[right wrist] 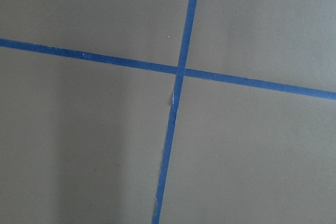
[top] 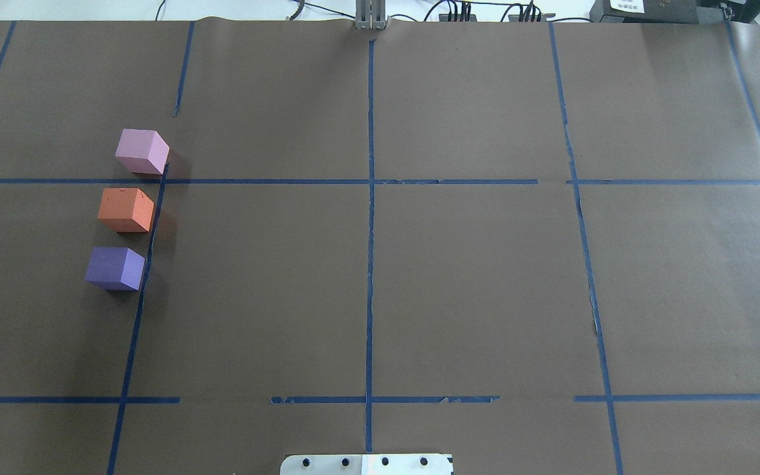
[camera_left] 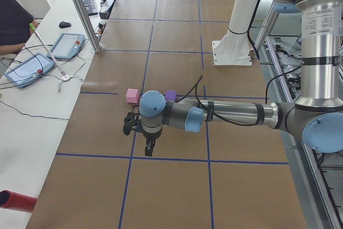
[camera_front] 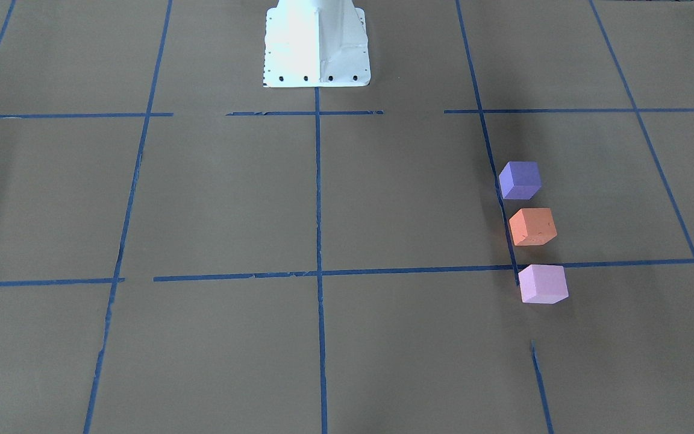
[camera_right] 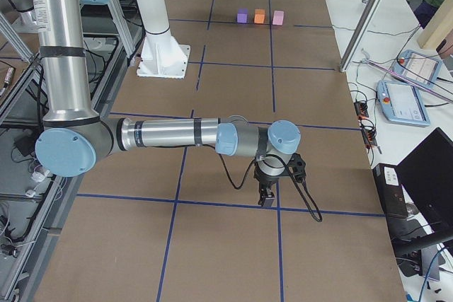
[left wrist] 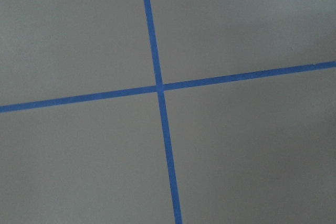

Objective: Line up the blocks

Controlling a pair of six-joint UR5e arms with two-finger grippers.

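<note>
The three blocks stand in a line along a blue tape line on the robot's left side of the table. In the overhead view they are the pale pink block farthest, the orange block in the middle and the dark purple block nearest. The front view shows the same line: purple, orange, pink. My left gripper shows only in the exterior left view, pointing down, well apart from the blocks. My right gripper shows only in the exterior right view, far from them. I cannot tell whether either is open or shut.
The table is covered in brown paper with a blue tape grid. The robot's white base stands at the middle of its edge. Both wrist views show only a tape crossing. Teach pendants and a metal post stand on the operators' side.
</note>
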